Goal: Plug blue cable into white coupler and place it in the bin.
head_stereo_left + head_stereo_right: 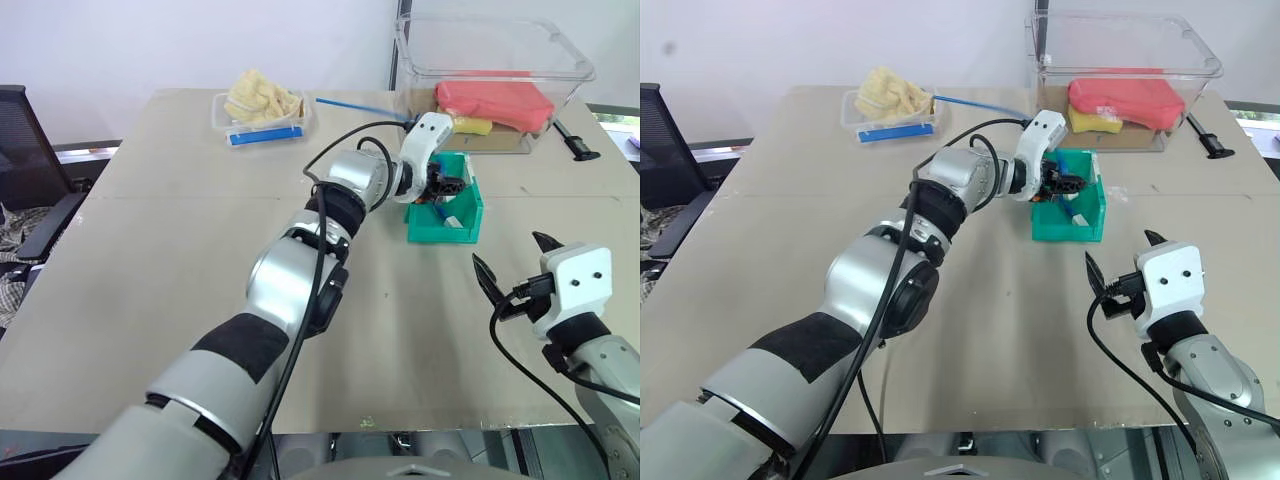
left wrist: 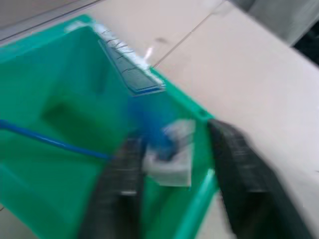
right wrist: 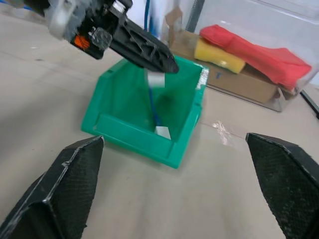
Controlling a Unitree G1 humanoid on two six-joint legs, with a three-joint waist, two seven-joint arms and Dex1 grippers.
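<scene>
Fingers of the right gripper [image 1: 512, 264] are spread wide and hold nothing; the gripper hangs over the bare desk [image 1: 170, 260] at about 4 o'clock in the head views, well apart from the bin [image 1: 446, 218].

Farther out, near the centre of the desk at roughly 1 o'clock, the left gripper [image 1: 1064, 186] reaches over the teal-green bin. Its black fingers [image 2: 238, 174] stand apart, with a clear gap between them. The white coupler [image 2: 169, 159] lies between them over the bin's inside, with the blue cable [image 2: 50, 141] running from it across the green floor of the bin; the blur keeps me from telling whether either finger touches the block. The right wrist view shows the cable [image 3: 152, 107] dropping from the white block just under the left fingers to a small white plug on the bin's floor by the low front lip.

The desk is a pale beige board with a seam across it. At 11 o'clock sits a small clear tray [image 1: 262, 110] with yellow contents and a blue strip at its front edge; the blue cable [image 1: 355, 105] stretches from beside it toward the left gripper. At 1 o'clock, against the back edge, stands a large clear tub [image 1: 488, 75] holding red and yellow things. A small black tool [image 1: 575, 142] lies right of the tub. A dark chair [image 1: 25, 150] stands at 9 o'clock before a white wall.

A label on the bin's rim [image 2: 130, 69] carries writing too blurred to read.
</scene>
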